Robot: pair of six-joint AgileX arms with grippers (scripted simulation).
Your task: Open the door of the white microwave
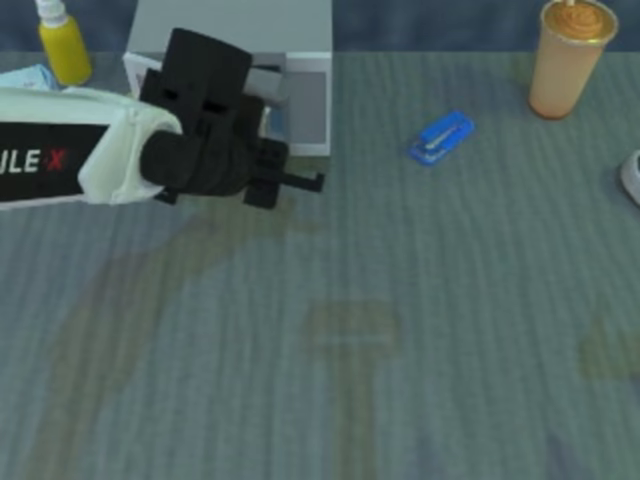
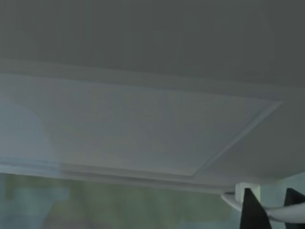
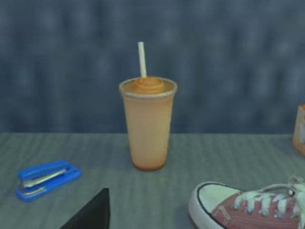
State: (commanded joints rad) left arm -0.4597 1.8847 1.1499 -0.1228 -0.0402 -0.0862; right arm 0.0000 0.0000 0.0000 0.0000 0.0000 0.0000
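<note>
1. Grey-green table (image 1: 450,300) fills the top view, with a dark blue wall behind it in the right wrist view.
2. At the far left of the table stands the white microwave (image 1: 240,30); its door (image 2: 143,124) fills the left wrist view, and that door's pale handle (image 2: 248,193) shows at one edge.
3. My left gripper (image 1: 300,180) sits right at the microwave's front; its dark fingertips (image 2: 250,212) stand on either side of the handle, around it, so the fingers look parted with the bar between them; contact I cannot confirm.
4. My right arm is outside the top view; whether its gripper is open or closed I cannot tell.
5. Elsewhere: a blue stapler (image 1: 441,137) near the middle; an orange drink cup (image 1: 568,60) with a straw at far right; a red sneaker (image 3: 248,207); a yellow bottle (image 1: 62,45) left of the microwave.
</note>
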